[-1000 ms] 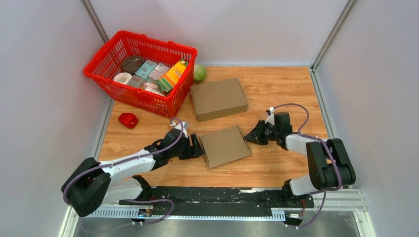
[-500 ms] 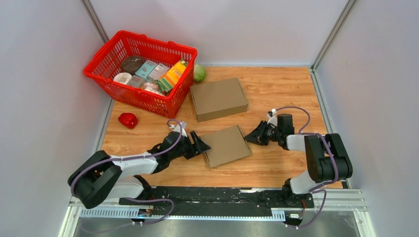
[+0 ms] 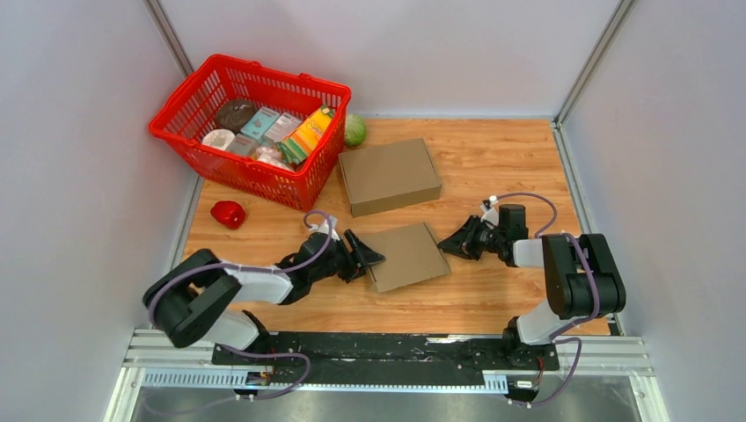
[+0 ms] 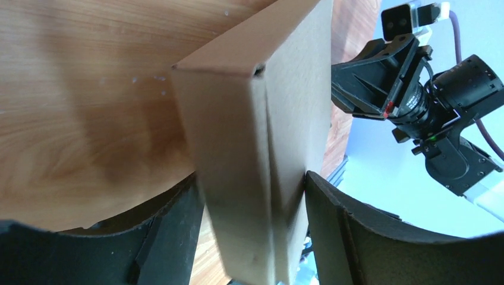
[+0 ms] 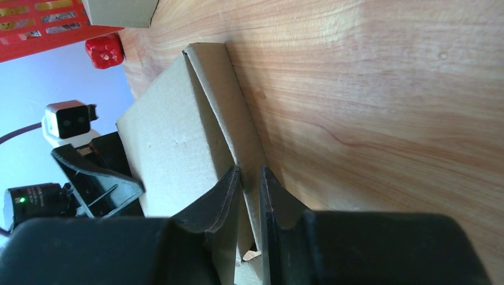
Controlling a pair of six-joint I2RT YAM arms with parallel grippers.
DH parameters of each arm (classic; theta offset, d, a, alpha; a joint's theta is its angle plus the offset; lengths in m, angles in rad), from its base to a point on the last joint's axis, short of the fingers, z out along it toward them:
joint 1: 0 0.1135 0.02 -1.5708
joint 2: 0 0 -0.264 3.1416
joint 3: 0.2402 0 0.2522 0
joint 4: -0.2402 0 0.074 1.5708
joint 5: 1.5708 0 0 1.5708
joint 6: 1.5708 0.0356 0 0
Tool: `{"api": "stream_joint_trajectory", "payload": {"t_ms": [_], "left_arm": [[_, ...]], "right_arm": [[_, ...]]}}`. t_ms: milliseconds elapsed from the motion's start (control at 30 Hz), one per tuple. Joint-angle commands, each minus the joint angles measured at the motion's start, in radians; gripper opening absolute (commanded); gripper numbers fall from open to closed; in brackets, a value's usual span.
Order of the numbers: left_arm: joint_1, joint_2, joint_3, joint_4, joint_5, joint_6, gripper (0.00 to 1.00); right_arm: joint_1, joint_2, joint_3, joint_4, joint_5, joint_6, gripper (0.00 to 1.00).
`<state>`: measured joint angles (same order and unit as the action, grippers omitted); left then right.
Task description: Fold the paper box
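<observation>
Two brown cardboard boxes lie on the table (image 3: 493, 158): one paper box (image 3: 406, 256) at centre, a second box (image 3: 388, 175) above it. The left gripper (image 3: 369, 258) straddles its left edge, jaws wide apart. The right gripper (image 3: 450, 245) has its jaws nearly together, pinching its right flap. A red basket (image 3: 198, 90) sits upper left.

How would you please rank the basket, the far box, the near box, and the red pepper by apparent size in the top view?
1. Basket
2. Far box
3. Near box, slightly smaller, though partly covered at its left edge
4. Red pepper
</observation>
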<state>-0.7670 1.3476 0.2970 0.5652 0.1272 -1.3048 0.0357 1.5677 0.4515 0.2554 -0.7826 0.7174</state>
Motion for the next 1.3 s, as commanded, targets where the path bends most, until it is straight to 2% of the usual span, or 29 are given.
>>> {"api": "stream_joint_trajectory", "payload": {"t_ms": [0, 33, 100, 133, 200, 233, 267, 300, 367, 400, 467, 500, 567, 600, 667, 700, 767, 800, 867, 967, 1000, 1100, 1233, 1267], "left_arm": [[-0.017, 0.152, 0.036, 0.316, 0.068, -0.127, 0.63], [-0.015, 0.194, 0.018, 0.372, 0.06, -0.148, 0.6], [-0.015, 0.222, -0.007, 0.5, 0.048, -0.211, 0.44], [-0.014, 0.234, -0.031, 0.53, 0.045, -0.229, 0.4], [-0.011, 0.231, -0.042, 0.544, 0.064, -0.266, 0.33], [-0.009, 0.216, -0.05, 0.535, 0.095, -0.277, 0.32], [-0.009, 0.208, -0.058, 0.53, 0.107, -0.286, 0.32], [-0.009, 0.194, -0.067, 0.51, 0.115, -0.289, 0.32], [0.001, 0.133, -0.099, 0.458, 0.137, -0.307, 0.31], [0.011, 0.107, -0.113, 0.423, 0.143, -0.31, 0.3], [0.035, 0.02, -0.157, 0.375, 0.169, -0.339, 0.3], [0.06, -0.013, -0.173, 0.321, 0.179, -0.35, 0.3], [0.093, -0.122, -0.205, 0.236, 0.218, -0.396, 0.3], [0.128, -0.161, -0.216, 0.169, 0.233, -0.408, 0.3], [0.158, -0.286, -0.237, 0.106, 0.275, -0.43, 0.31], [0.173, -0.33, -0.236, 0.0, 0.291, -0.43, 0.31], [0.207, -0.467, -0.217, -0.118, 0.336, -0.419, 0.34], [0.216, -0.511, -0.211, -0.23, 0.348, -0.416, 0.34], [0.235, -0.629, -0.2, -0.312, 0.373, -0.428, 0.35], [0.235, -0.766, -0.184, -0.437, 0.387, -0.448, 0.35], [0.238, -0.794, -0.167, -0.508, 0.388, -0.45, 0.35], [0.236, -0.883, -0.159, -0.611, 0.396, -0.464, 0.35], [0.236, -0.953, -0.157, -0.649, 0.405, -0.482, 0.35], [0.236, -0.958, -0.157, -0.656, 0.408, -0.485, 0.35]], "right_arm": [[0.003, 0.025, -0.022, -0.01, 0.043, -0.01, 0.2], [0.006, 0.019, -0.016, -0.021, 0.04, -0.012, 0.2], [0.004, -0.015, 0.004, -0.083, 0.064, -0.032, 0.22], [0.004, -0.082, 0.041, -0.207, 0.092, -0.083, 0.24], [0.012, -0.191, 0.096, -0.365, 0.239, -0.146, 0.37], [0.024, -0.31, 0.149, -0.48, 0.29, -0.185, 0.44], [0.044, -0.364, 0.176, -0.531, 0.345, -0.203, 0.62], [0.119, -0.411, 0.205, -0.576, 0.459, -0.219, 0.74], [0.243, -0.516, 0.293, -0.662, 0.564, -0.295, 0.98], [0.397, -0.538, 0.327, -0.683, 0.651, -0.34, 1.0], [0.572, -0.587, 0.372, -0.728, 0.735, -0.468, 1.0], [0.753, -0.603, 0.371, -0.731, 0.855, -0.508, 1.0], [0.928, -0.632, 0.356, -0.691, 0.948, -0.553, 1.0], [1.093, -0.643, 0.336, -0.667, 1.112, -0.603, 1.0], [1.212, -0.627, 0.335, -0.65, 1.21, -0.653, 1.0], [1.306, -0.608, 0.335, -0.647, 1.261, -0.7, 1.0], [1.389, -0.588, 0.34, -0.628, 1.327, -0.746, 1.0], [1.435, -0.572, 0.345, -0.624, 1.354, -0.765, 1.0], [1.458, -0.516, 0.368, -0.608, 1.362, -0.815, 1.0], [1.51, -0.407, 0.394, -0.593, 1.462, -0.895, 1.0], [1.546, -0.384, 0.397, -0.584, 1.567, -0.918, 1.0], [1.595, -0.319, 0.388, -0.5, 1.704, -1.047, 1.0], [1.618, -0.299, 0.306, -0.175, 1.815, -1.258, 1.0], [1.618, -0.281, 0.293, -0.139, 1.826, -1.315, 1.0]]}}
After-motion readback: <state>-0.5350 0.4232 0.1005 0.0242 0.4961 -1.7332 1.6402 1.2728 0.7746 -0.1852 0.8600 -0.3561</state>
